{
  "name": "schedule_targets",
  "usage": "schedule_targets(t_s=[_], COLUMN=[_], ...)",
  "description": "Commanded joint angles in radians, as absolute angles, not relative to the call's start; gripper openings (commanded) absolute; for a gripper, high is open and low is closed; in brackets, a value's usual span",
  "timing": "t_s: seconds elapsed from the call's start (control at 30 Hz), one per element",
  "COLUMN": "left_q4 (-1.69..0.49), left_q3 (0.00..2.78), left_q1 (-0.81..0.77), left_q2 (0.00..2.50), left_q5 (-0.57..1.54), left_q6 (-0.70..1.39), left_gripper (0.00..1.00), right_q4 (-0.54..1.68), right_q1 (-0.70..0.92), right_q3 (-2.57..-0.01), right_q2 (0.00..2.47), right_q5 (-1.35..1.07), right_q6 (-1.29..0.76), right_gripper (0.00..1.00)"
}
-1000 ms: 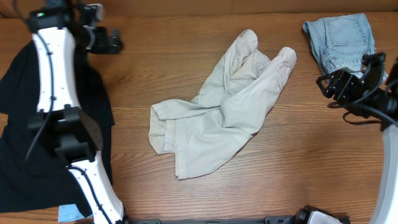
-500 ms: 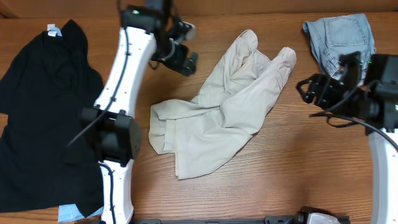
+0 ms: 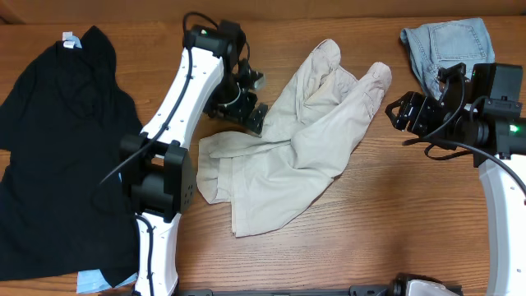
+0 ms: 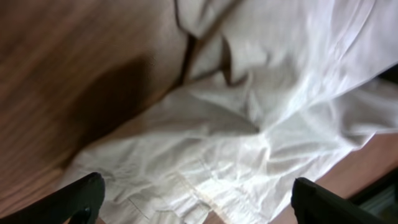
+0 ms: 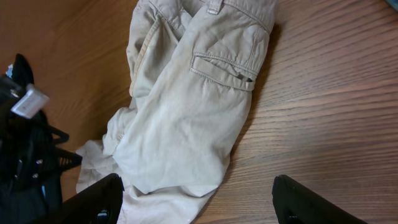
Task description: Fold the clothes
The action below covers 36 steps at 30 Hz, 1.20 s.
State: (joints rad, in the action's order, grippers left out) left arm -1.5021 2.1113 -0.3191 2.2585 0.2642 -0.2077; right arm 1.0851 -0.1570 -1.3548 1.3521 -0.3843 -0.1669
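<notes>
The cream shorts (image 3: pixel 296 140) lie crumpled and slanted across the middle of the table (image 3: pixel 394 238). What looks like the waistband end points to the far right, and the other end is bunched at the near left. My left gripper (image 3: pixel 253 113) hovers just over the bunched left edge, jaws wide and holding nothing. My right gripper (image 3: pixel 404 111) sits beside the waistband end, jaws also spread and empty. I judge I should pinch a single layer at each end and draw the cloth flat before any fold. The black top (image 3: pixel 57 148) and denim shorts (image 3: pixel 452 49) lie well apart at the sides.
</notes>
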Motion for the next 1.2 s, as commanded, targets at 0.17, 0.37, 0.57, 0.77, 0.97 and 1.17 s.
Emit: schedule_targets(t_s=[0.17, 0.37, 0.57, 0.77, 0.97, 1.17], left_q4=[-1.419, -1.329, -1.266, -1.263, -1.181, -1.037], left_q3=[2.001, 1.913, 1.853, 2.001, 2.179, 2.185], left_q1=[-0.372, -0.378, -0.382, -0.342, -0.234, -0.131], left_q2=[2.251, 2.251, 2.251, 2.249, 2.249, 2.250], left_q5=[0.236, 0.241, 0.230, 0.013, -0.120, -0.114], left_q6=[-0.321, -0.310, -0.304, -0.150, -0.126, -0.092], left_gripper=[0.84, 0.67, 0.22, 0.04, 0.04, 0.29], right_q4=[1.070, 1.063, 1.041, 1.037, 1.036, 1.037], right_q1=[-0.155, -0.155, -0.155, -0.155, -0.155, -0.155], right_q3=[-1.374, -1.374, -1.374, -1.374, -1.374, -1.374], right_q2=[1.353, 1.353, 1.353, 1.353, 1.353, 1.354], right_q5=[-0.366, -0.366, -0.366, -0.366, -0.366, -0.356], right_q6=[-0.150, -0.150, -0.150, -0.150, -0.150, -0.150], right_gripper=[0.81, 0.80, 0.81, 0.80, 0.80, 0.80])
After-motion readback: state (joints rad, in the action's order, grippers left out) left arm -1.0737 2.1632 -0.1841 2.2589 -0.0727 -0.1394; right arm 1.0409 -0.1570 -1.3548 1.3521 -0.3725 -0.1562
